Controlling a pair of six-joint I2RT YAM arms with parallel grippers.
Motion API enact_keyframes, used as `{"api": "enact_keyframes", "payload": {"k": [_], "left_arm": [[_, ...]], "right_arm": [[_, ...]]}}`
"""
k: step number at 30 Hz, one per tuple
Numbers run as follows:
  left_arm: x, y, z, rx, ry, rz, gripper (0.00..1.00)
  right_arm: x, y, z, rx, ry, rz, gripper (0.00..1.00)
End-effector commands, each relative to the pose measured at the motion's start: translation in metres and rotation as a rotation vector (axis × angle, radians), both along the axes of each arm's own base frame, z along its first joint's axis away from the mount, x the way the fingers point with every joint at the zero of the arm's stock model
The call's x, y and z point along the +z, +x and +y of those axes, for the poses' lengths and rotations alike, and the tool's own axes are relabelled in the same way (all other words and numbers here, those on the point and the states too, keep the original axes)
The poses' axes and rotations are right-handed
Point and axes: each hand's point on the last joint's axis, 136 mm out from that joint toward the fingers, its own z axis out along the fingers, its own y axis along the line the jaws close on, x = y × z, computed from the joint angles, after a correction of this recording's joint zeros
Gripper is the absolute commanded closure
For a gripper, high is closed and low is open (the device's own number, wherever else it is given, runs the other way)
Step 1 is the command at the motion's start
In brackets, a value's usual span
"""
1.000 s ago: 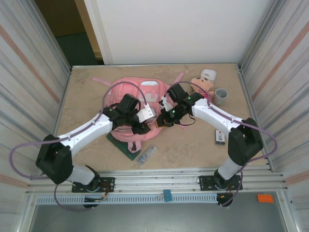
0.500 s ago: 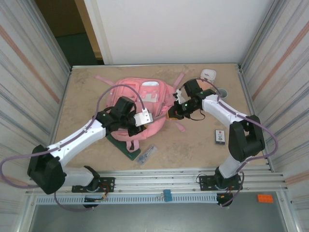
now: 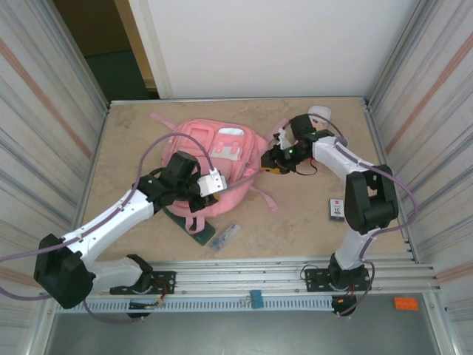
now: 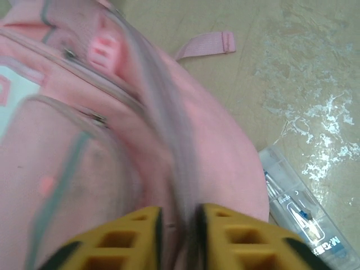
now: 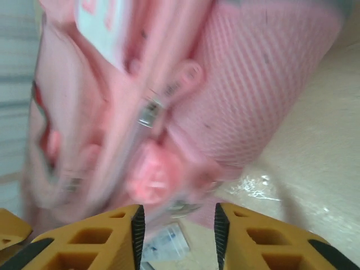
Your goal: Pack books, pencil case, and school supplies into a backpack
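Observation:
The pink backpack [image 3: 229, 148] [image 4: 225, 157] [image 5: 270, 84] lies flat mid-table. My left gripper [image 3: 207, 194] [image 4: 179, 225] hovers at its near edge, its jaws a little apart with a blurred fold of pink fabric running between them. My right gripper [image 3: 267, 167] [image 5: 179, 225] is open at the bag's right side, facing a zip pull and mesh pocket. The dark green pencil case [image 3: 201, 235] pokes out from under the bag's near edge. The clear pen-like school supplies [image 3: 225, 237] [image 4: 298, 208] lie beside it. A small flat item with a pale label [image 3: 337, 209] rests at the right.
A white case by a plush doll peeks out behind the right arm at the back right. Pink straps [image 3: 264, 196] trail from the bag onto the tabletop. Corrugated walls close in on both sides.
The right gripper let go, opened and moved up and right along the bag's side. The left arm drew back toward the left; its jaws closed, then parted again.

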Motion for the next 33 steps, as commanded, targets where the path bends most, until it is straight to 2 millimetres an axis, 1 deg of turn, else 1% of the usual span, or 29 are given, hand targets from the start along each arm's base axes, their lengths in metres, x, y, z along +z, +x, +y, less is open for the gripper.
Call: {"api": "enact_keyframes", "payload": {"k": [1, 2, 4, 6, 8, 11, 14, 17, 20, 22, 24, 28, 31, 32, 33], "left_arm": [[0.022, 0.005, -0.01, 0.035, -0.087, 0.012, 0.45], [0.026, 0.008, -0.009, 0.044, -0.095, 0.002, 0.39], [0.033, 0.013, 0.0, 0.068, -0.118, -0.025, 0.31], [0.039, 0.017, 0.014, 0.077, -0.142, -0.045, 0.26], [0.039, 0.018, 0.029, 0.071, -0.138, -0.06, 0.23], [0.027, 0.025, 0.054, 0.064, -0.078, -0.084, 0.2], [0.007, 0.027, 0.067, 0.007, 0.037, -0.081, 0.17], [-0.008, 0.03, 0.069, -0.071, 0.119, -0.056, 0.16], [-0.016, 0.04, 0.067, -0.108, 0.156, -0.051, 0.14], [-0.025, 0.051, 0.066, -0.106, 0.193, -0.066, 0.09], [-0.037, 0.053, 0.064, -0.135, 0.23, -0.064, 0.08], [-0.054, 0.056, 0.061, -0.162, 0.273, -0.036, 0.09], [-0.066, 0.064, 0.06, -0.151, 0.311, -0.055, 0.11], [-0.069, 0.068, 0.059, -0.144, 0.321, -0.07, 0.16], [-0.071, 0.074, 0.059, -0.128, 0.332, -0.09, 0.29]], "right_arm": [[0.032, -0.005, -0.014, -0.044, -0.011, -0.105, 0.57], [0.034, -0.011, -0.018, -0.049, -0.025, -0.111, 0.57], [0.041, -0.02, -0.025, -0.055, -0.054, -0.145, 0.55], [0.046, -0.031, -0.029, -0.054, -0.086, -0.192, 0.55], [0.049, -0.04, -0.032, -0.05, -0.122, -0.25, 0.53], [0.054, -0.055, -0.028, -0.042, -0.134, -0.338, 0.52], [0.056, -0.066, -0.02, -0.033, -0.131, -0.402, 0.52], [0.056, -0.075, -0.014, -0.024, -0.14, -0.446, 0.51], [0.054, -0.079, -0.01, -0.016, -0.152, -0.473, 0.51], [0.055, -0.08, -0.008, -0.016, -0.156, -0.488, 0.51], [0.053, -0.08, -0.008, -0.018, -0.168, -0.491, 0.51], [0.053, -0.079, -0.008, -0.023, -0.176, -0.501, 0.5], [0.054, -0.078, -0.008, -0.033, -0.172, -0.517, 0.49], [0.056, -0.077, -0.009, -0.04, -0.169, -0.527, 0.48], [0.058, -0.076, -0.01, -0.048, -0.168, -0.537, 0.48]]}}
